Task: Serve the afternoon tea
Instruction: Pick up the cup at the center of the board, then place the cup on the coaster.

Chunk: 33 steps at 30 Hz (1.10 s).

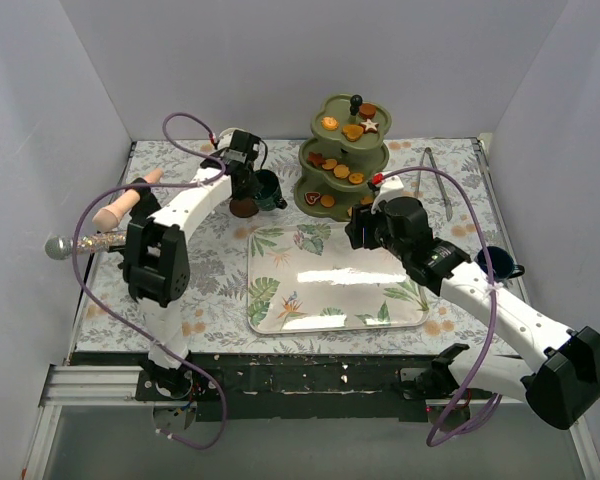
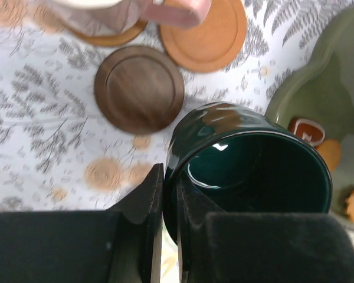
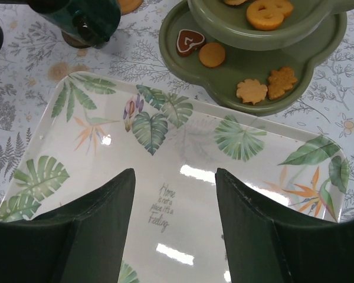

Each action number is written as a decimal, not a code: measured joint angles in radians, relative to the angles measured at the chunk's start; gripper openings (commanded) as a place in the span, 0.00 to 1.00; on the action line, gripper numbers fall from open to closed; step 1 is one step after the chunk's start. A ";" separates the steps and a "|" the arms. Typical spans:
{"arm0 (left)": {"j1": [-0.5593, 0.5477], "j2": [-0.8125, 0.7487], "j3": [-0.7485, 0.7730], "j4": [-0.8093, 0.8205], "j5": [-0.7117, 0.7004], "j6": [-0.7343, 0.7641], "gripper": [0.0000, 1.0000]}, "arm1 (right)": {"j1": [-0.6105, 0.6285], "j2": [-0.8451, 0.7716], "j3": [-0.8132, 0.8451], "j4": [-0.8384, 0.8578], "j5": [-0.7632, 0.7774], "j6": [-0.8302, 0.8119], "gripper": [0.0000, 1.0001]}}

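Mug (image 2: pixel 253 171) of dark green points mouth-up, its wall clenched by left end effector (image 2: pixel 169 184); right end effector (image 3: pixel 174 177) hangs released.

A: Inventory check. Mugs in view?
B: Three: one green mug (image 2: pixel 248 171), one blue mug (image 1: pixel 505 262) and one pink mug (image 2: pixel 180 10), which is mostly cropped.
A: Coasters?
B: Three in the left wrist view: one dark coaster (image 2: pixel 138 88), one light coaster (image 2: pixel 209 32) and a third coaster (image 2: pixel 109 40) under the pink mug.
A: Stand and biscuits?
B: One stand (image 1: pixel 372 160) with three tiers. Top tier — four biscuits (image 1: pixel 329 123). Bottom tier — four visible in the right wrist view. The middle tier count is not readable.
A: Remaining items?
B: One tray (image 1: pixel 320 270), one tongs (image 1: pixel 437 182), one microphone (image 1: pixel 80 242).
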State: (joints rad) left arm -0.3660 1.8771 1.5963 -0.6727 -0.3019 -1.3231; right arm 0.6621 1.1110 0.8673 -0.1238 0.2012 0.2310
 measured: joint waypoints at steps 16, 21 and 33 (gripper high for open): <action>-0.001 0.433 0.581 -0.169 -0.131 -0.140 0.00 | -0.056 0.021 0.000 -0.002 -0.055 -0.003 0.64; -0.003 0.449 0.582 -0.180 -0.147 -0.146 0.00 | -0.067 0.043 0.000 -0.002 -0.076 -0.003 0.64; -0.003 0.473 0.635 -0.179 -0.190 -0.142 0.00 | -0.073 0.049 0.000 -0.004 -0.116 0.001 0.64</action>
State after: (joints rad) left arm -0.3687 2.3505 2.2311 -0.8520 -0.4915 -1.4647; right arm 0.5892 1.1603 0.8673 -0.1276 0.0853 0.2321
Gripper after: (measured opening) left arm 0.065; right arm 0.643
